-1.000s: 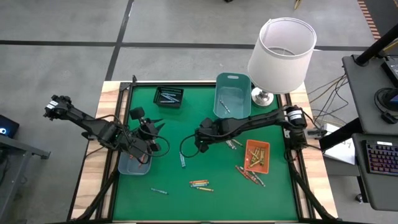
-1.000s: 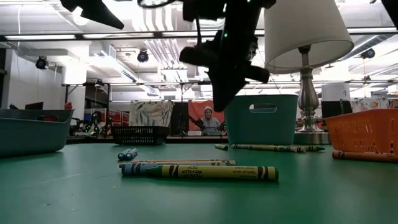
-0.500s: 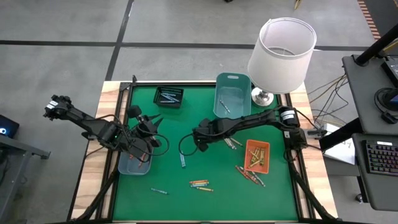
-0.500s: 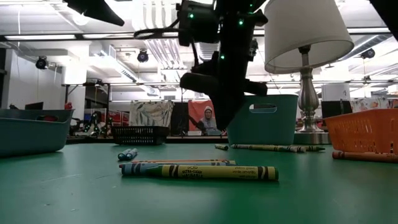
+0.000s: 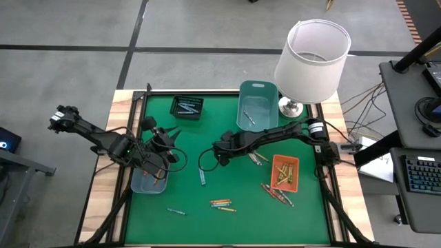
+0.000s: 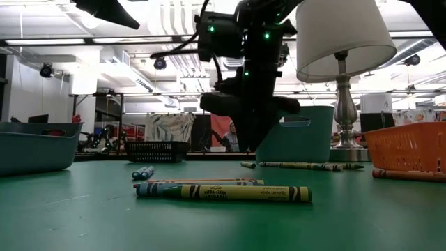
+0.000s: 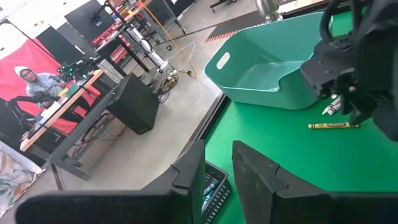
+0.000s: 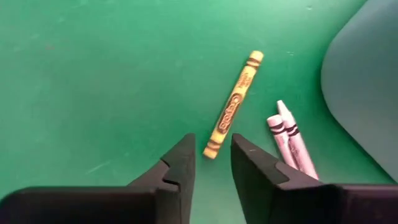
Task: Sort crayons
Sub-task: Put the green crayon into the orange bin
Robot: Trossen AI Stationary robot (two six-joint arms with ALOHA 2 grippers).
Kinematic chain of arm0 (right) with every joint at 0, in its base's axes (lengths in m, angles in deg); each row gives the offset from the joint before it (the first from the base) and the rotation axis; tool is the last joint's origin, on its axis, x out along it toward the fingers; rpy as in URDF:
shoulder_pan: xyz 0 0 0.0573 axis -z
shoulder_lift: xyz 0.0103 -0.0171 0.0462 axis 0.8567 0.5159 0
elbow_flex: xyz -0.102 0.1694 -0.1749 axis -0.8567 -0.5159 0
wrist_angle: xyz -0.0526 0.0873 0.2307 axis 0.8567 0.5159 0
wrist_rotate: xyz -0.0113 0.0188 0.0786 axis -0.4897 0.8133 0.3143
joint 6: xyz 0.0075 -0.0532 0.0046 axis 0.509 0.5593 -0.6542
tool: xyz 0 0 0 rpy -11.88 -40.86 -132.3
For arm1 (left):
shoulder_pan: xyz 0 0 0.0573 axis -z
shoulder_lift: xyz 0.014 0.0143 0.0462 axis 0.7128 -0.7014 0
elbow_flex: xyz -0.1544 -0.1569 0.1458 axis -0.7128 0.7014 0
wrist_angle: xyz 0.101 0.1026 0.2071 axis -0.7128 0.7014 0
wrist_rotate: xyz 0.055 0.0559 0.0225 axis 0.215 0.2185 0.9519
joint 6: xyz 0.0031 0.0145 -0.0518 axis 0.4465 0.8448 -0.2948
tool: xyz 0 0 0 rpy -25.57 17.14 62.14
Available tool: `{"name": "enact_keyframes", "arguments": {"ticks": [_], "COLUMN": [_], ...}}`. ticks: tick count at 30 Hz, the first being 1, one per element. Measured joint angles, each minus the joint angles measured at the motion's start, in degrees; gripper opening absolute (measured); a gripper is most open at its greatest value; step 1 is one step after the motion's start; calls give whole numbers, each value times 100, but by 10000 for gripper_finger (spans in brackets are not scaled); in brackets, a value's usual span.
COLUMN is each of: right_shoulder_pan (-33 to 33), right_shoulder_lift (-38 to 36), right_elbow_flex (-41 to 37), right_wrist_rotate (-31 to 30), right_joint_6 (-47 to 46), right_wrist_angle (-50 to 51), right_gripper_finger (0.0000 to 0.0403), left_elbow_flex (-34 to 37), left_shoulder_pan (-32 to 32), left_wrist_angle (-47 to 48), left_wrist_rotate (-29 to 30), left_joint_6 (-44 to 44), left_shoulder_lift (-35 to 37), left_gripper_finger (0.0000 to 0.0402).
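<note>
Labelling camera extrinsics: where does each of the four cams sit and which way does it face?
High: overhead, straight down on green table; both arms.
Low: table height, level across crayons into room; right hand hangs in.
Left wrist: past own fingers toward teal bin.
Right wrist: down past own fingers.
Shared: both wrist views show yellow crayon and white crayons.
</note>
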Motion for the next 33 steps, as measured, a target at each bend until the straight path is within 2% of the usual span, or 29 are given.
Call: {"name": "enact_keyframes", "arguments": {"ticks": [3, 15, 29, 33], "right_shoulder_pan": [31, 35, -284, -518], "right_shoulder_lift": [8, 7, -68, -68], "right_elbow_flex": [-13, -8, 601, 503], "right_wrist_rotate": [-2, -147, -171, -669], "right_joint_6": [-93, -107, 0, -495], "right_wrist_angle": [-10, -83, 19, 47], "right_gripper_finger": [105, 107, 107, 107], "left_elbow_flex": [-1, 0, 0, -2], "left_shoulder_pan": [0, 0, 2, 2], "left_wrist_angle": [-1, -1, 1, 1], "left_wrist_rotate": [0, -2, -48, -172], "left_joint_6": [-2, -17, -143, -166], "left_shoulder_lift": [0, 0, 0, 0], "left_gripper_finger": [64, 64, 64, 64]}}
